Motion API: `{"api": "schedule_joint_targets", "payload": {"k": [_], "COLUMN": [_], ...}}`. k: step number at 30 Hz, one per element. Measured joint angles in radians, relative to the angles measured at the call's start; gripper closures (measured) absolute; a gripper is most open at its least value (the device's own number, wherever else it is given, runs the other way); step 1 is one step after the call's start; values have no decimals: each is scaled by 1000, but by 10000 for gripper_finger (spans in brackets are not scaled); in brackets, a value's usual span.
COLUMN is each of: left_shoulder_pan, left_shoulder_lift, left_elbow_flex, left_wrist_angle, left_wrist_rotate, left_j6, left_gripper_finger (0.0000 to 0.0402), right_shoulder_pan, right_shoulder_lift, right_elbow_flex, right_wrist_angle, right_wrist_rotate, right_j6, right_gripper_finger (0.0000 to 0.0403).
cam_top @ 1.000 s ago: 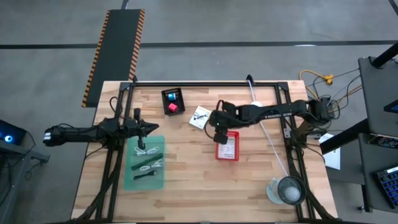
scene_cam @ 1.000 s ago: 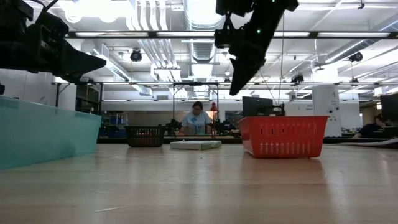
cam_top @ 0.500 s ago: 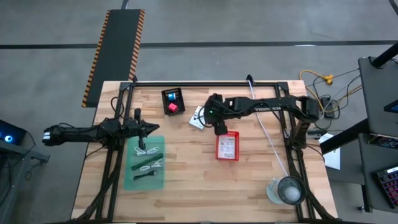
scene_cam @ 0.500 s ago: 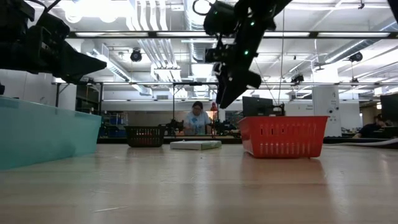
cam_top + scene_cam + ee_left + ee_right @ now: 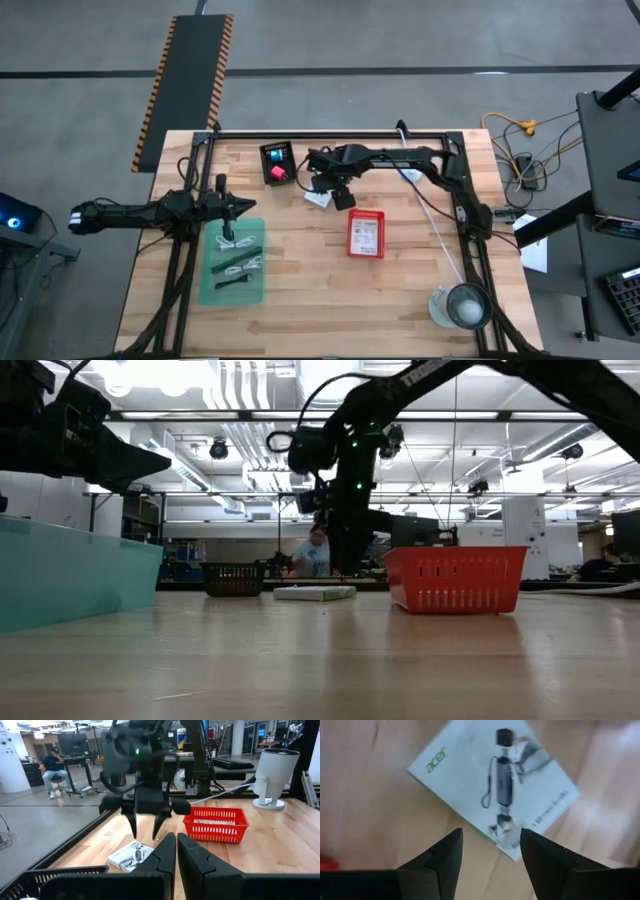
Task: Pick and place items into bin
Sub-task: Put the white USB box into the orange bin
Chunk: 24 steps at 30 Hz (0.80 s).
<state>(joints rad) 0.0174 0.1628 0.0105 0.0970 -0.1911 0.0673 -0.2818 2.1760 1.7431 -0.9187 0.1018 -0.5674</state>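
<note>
I go from the near side of the surface [image 5: 300, 270] to the far side. Near me, at the left, stands the teal bin [image 5: 233, 262], and I see white and black cable pieces [image 5: 238, 267] already lying inside it, so I judge that part of the work is done. My left hand [image 5: 243, 207] hangs just over the far edge of this bin, clenched and holding nothing, and it only waits there. More to the middle lies the red basket [image 5: 365, 234]; it looks to have something pale inside, but I cannot tell what it is. Near the right corner stands a round white lamp-like thing, which I do not count among the items. Farther away lies the white printed packet [image 5: 495, 782], flat on the wood. My right hand [image 5: 490, 850] is directly above it with the fingers spread apart and grasping nothing; in the low view it is close to the surface, but I cannot tell if it touches the packet. At the far side sits a small black tray [image 5: 279, 162] with the blue cube [image 5: 275, 155] and the red cube [image 5: 277, 173] in it. So I judge that only the packet is still left to move, and the packet is the step in hand.
</note>
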Motion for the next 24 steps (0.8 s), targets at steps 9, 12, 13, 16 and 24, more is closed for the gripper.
{"api": "schedule_joint_targets", "payload": {"k": [9, 12, 13, 16, 24], "left_shoulder_pan": [0, 0, 0, 0, 0], "left_shoulder_lift": [-2, -2, -2, -1, 0], "left_elbow_flex": [0, 0, 0, 0, 0], "left_wrist_angle": [1, 0, 0, 0, 0], "left_wrist_rotate": [-1, 0, 0, 0, 0], "left_j6": [1, 1, 1, 1, 1], "left_gripper_finger": [400, 400, 400, 400, 400], "right_shoulder_pan": [-4, -4, -5, -5, -2], "right_shoulder_lift": [116, 139, 143, 144, 142], "right_elbow_flex": [118, 135, 136, 129, 139], "right_wrist_angle": [-100, -112, -123, -153, -214], "right_wrist_rotate": [2, 1, 1, 3, -29], "right_j6": [-45, -41, -46, -61, -24], "right_gripper_finger": [220, 220, 220, 222, 260]}}
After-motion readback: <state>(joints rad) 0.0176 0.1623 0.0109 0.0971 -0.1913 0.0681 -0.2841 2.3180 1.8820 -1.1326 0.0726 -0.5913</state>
